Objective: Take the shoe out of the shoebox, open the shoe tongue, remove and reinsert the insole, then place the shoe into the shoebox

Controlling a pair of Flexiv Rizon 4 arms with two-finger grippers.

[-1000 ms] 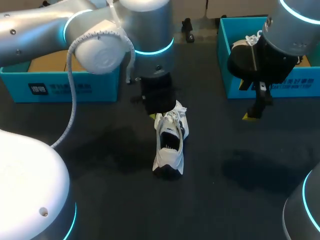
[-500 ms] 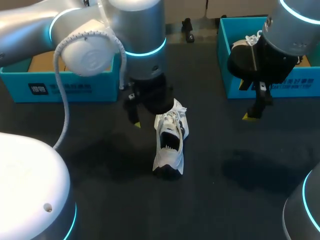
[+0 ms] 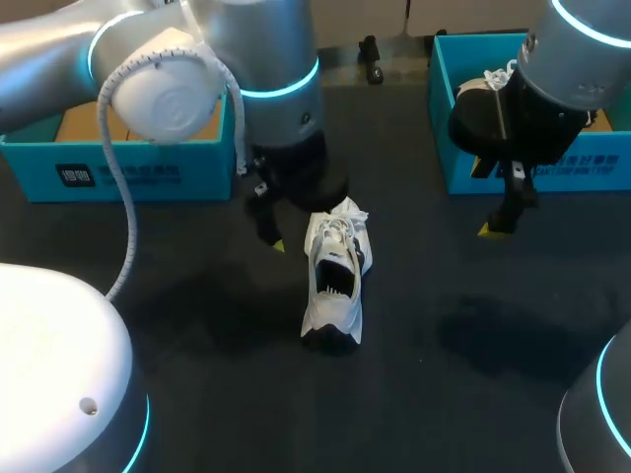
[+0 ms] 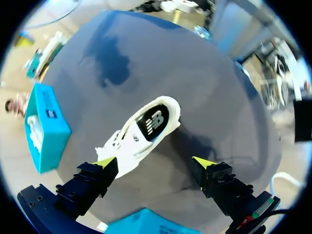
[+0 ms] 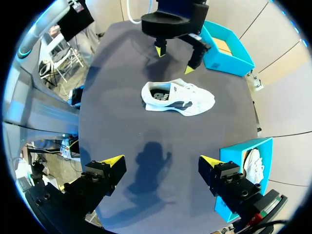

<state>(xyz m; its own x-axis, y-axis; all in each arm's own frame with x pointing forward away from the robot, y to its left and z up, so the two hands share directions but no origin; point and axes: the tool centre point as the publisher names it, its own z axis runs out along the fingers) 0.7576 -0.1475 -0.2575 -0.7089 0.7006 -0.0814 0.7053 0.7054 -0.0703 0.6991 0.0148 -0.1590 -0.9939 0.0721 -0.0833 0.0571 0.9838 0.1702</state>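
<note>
The shoe [image 3: 333, 286] was white with a black side panel and dark lining. The left shoebox [image 3: 128, 175] and right shoebox [image 3: 537, 169] were turquoise, the surface [image 3: 444, 296] near-black, the fingers [image 4: 95, 175] black with bright yellow tips

Shoe look: a white sneaker, the shoe [image 3: 333, 284] has black side patches and a dark inside; it is laced and its mouth gapes wide.
Shoe pose: it stands on its sole on the table, opening upward.
Shoe place: ahead of the left gripper [image 4: 155, 163], with the laced front end close by one finger and the heel pointing away. It is well apart from the right gripper [image 5: 161, 161], out ahead of it.
Shoebox look: the shoebox [image 3: 562, 175] is teal, open-topped and upright.
Shoebox contents: a second shoe [image 3: 478, 87], also white, lies inside.
Shoebox place: just beside the right gripper, well apart from the left gripper.
</note>
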